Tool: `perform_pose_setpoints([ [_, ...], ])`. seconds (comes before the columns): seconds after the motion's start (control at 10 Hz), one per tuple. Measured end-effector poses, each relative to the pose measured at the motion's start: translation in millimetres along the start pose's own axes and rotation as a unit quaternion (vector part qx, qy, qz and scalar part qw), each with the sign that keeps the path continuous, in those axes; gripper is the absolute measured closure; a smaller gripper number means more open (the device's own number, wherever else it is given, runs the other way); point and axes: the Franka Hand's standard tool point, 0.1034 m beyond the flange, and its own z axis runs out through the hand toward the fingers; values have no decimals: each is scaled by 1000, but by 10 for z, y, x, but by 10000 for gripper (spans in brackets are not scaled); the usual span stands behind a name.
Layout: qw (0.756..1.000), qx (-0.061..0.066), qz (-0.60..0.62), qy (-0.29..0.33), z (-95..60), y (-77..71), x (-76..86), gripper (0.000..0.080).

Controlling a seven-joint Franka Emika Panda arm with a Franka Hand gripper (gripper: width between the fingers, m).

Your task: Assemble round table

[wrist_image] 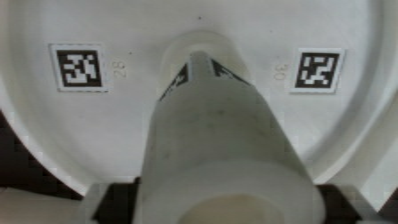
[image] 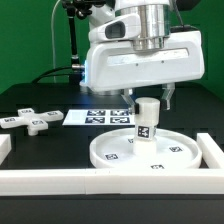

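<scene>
Round table: in loose parts. The disc [image: 175, 153] lies flat on the black table [image: 40, 150], in the corner made by the white rails [image: 100, 182]. The post [image: 146, 124] stands upright on the disc's middle. The cross piece [image: 30, 121] lies well apart, toward the exterior view's left.
Gripper [image: 148, 105]: lowered over the post's upper end, narrow, and judged to be closed on the post. In the wrist view the post fills the space between the dark pads [wrist_image: 118, 198].
Step in hand: judged to be the seating or screwing of the post into the disc's centre.
Done well: the post is to be kept plumb and centred. Any turning is to be made about the post's own axis. Downward pressure is to be kept light, so that the disc is not dragged. The grip is to be released only once the post stands firm.
Hidden: the joint between post and disc is covered by the post; no hole or thread can be seen.
Cut off: the arm above the gripper; the disc's rim in the wrist view.
Hard to make out: the tags [wrist_image: 77, 68] on the disc are blurred; how firmly the pads bear cannot be told.
Marker board [image: 105, 117]: behind the disc, partly covered by the gripper.
</scene>
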Motion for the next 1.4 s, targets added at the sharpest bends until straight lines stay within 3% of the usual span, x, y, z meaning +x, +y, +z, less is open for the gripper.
perform_pose_setpoints([
  [0.2, 988, 6, 153, 20, -1, 54, -35, 390],
  [0.4, 957, 11, 285, 47, 2, 107, -59, 390],
  [1.1, 875, 28, 477, 74, 6, 161, -60, 390],
  [1.2, 859, 31, 505, 73, 3, 181, -70, 390],
  [1.4, 787, 47, 612, 59, 3, 178, -126, 390],
])
